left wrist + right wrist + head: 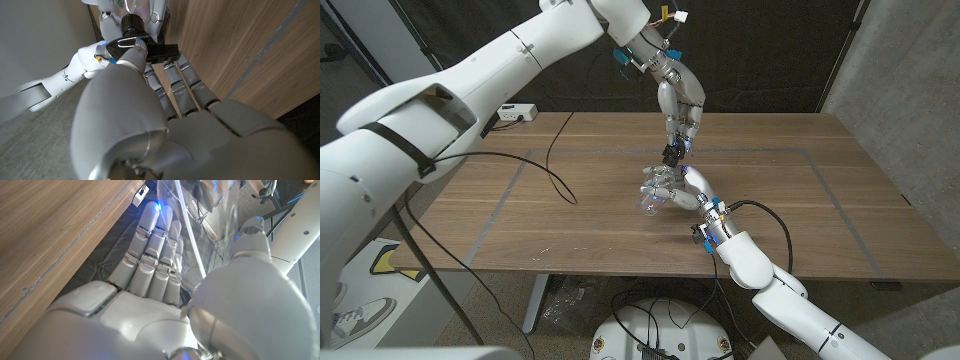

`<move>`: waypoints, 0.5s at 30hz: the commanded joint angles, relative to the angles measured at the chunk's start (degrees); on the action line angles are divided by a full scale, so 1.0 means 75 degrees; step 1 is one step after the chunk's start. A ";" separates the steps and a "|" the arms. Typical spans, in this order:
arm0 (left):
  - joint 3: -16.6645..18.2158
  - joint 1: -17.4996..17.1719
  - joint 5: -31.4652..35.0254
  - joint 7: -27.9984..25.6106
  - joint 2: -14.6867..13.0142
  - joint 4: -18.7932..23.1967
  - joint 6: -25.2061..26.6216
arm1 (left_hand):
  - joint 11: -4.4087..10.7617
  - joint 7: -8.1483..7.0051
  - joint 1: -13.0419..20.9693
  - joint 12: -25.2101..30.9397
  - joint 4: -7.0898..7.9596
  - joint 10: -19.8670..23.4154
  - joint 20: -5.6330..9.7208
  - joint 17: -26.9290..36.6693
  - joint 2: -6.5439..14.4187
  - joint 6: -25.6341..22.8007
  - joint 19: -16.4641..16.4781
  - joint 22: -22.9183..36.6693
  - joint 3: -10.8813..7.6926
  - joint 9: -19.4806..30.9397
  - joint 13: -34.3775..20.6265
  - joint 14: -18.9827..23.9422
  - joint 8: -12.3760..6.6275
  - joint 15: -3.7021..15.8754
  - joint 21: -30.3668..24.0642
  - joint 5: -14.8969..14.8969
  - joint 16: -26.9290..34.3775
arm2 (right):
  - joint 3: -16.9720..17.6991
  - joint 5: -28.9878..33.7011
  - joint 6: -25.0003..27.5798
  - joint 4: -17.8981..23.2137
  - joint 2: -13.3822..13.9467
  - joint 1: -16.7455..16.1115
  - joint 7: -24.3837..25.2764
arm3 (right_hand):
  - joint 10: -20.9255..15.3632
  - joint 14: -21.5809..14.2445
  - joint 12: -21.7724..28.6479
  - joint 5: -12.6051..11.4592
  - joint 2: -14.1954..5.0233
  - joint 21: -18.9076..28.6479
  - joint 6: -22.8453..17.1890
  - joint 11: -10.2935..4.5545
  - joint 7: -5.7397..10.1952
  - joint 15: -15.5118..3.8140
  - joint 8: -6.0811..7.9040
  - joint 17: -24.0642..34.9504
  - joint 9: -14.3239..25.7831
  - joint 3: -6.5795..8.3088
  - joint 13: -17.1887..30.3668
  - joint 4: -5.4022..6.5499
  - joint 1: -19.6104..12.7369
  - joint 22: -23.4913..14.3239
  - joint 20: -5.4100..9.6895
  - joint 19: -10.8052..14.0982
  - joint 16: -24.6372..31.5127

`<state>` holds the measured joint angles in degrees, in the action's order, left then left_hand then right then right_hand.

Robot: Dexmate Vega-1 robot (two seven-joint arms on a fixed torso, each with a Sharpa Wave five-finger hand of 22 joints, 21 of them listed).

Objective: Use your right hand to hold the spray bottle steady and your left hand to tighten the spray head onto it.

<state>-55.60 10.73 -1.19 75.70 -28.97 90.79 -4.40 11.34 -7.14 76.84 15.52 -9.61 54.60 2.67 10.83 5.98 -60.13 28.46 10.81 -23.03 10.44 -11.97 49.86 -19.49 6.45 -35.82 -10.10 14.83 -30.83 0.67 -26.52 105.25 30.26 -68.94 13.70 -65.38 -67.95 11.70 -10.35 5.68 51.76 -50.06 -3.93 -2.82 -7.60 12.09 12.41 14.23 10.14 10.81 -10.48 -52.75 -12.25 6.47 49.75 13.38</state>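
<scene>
Near the middle of the wooden tabletop (770,200) the right hand (672,189) is wrapped around a clear spray bottle (653,203), which is held well above the wood a little in from the front edge. In the right wrist view the fingers (155,250) lie along one side of the see-through bottle wall (210,225) and the thumb presses on the other, so the bottle is clamped between them. A thin tube (192,245) runs down inside the bottle; whether any liquid is in it cannot be told from these pictures. The left hand (680,105) reaches down from above, its fingertips closed on the black spray head (673,153) at the bottle's top. In the left wrist view the thumb (131,52) sits against the black head (150,49), with the ribbed black collar (132,22) just past it and the fingers (175,85) stretched along the other side, so this hand pinches the head. A black cable (535,170) trails over the left part of the tabletop, and a small white box (516,113) sits at the far left corner, well apart from the bottle.
</scene>
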 commanded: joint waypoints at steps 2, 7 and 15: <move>0.0126 -0.0212 -0.0330 -0.0244 0.0221 -0.0667 -0.0728 | -0.0007 0.0109 0.0262 0.0026 0.0046 0.0351 0.0500 0.0040 0.0170 -0.0555 0.0123 0.0002 -0.0185 0.0007 0.0003 0.0304 -0.0109 0.0892 -0.0112 -0.0067 -0.0025 | 0.0013 -0.0129 -0.0043 -0.0003 0.0021 0.0022 -0.0062 | -0.0614 -0.0781 0.0027 -0.0004 -0.1900 0.0090 -0.1238 -0.0509 0.1166 -0.0758 0.0046 0.0006 0.0043 0.0485 0.0017 0.0428 -0.1805 0.0006 0.0768 -0.0046 0.0021; 0.0231 -0.0345 -0.0566 -0.0364 0.0344 -0.1074 -0.1317 | -0.0014 0.0200 0.0288 0.0029 0.0069 0.0534 0.0545 0.0057 0.0162 -0.0743 0.0178 -0.0009 -0.0259 -0.0002 -0.0018 0.0484 -0.0112 0.0898 -0.0165 -0.0064 -0.0019 | 0.0043 -0.0175 -0.0089 0.0049 0.0039 -0.0009 -0.0069 | -0.0628 -0.0793 0.0031 -0.0004 -0.1901 0.0125 -0.1236 -0.0556 0.1154 -0.0756 0.0046 0.0012 0.0044 0.0491 0.0018 0.0424 -0.1809 0.0014 0.0770 -0.0065 0.0030; 0.0292 -0.0442 -0.0981 -0.0371 0.0785 -0.2128 -0.2414 | -0.0013 0.0215 0.0302 0.0029 0.0091 0.0689 0.0577 0.0081 0.0150 -0.0919 0.0251 -0.0018 -0.0336 -0.0005 -0.0077 0.0719 -0.0099 0.0911 -0.0229 -0.0061 0.0007 | 0.0104 -0.0235 -0.0284 0.0115 0.0048 -0.0051 -0.0103 | -0.0615 -0.0792 0.0026 -0.0004 -0.1897 0.0168 -0.1228 -0.0538 0.1161 -0.0756 0.0042 0.0015 0.0045 0.0494 0.0019 0.0422 -0.1809 0.0023 0.0767 -0.0087 0.0031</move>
<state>-53.97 8.45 -3.41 74.15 -26.22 82.77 -9.50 11.25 -7.44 77.15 15.46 -9.79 59.00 2.66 11.14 5.67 -61.45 29.69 10.65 -24.16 10.21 -12.16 54.48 -19.92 7.79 -37.09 -10.23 14.44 -30.69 -0.52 -27.23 105.26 30.41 -68.94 13.25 -65.67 -68.23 11.69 -10.35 5.68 52.50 -50.03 -3.87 -2.82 -7.50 11.92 12.40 14.23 10.13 10.86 -10.48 -52.75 -11.97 6.26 49.36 13.45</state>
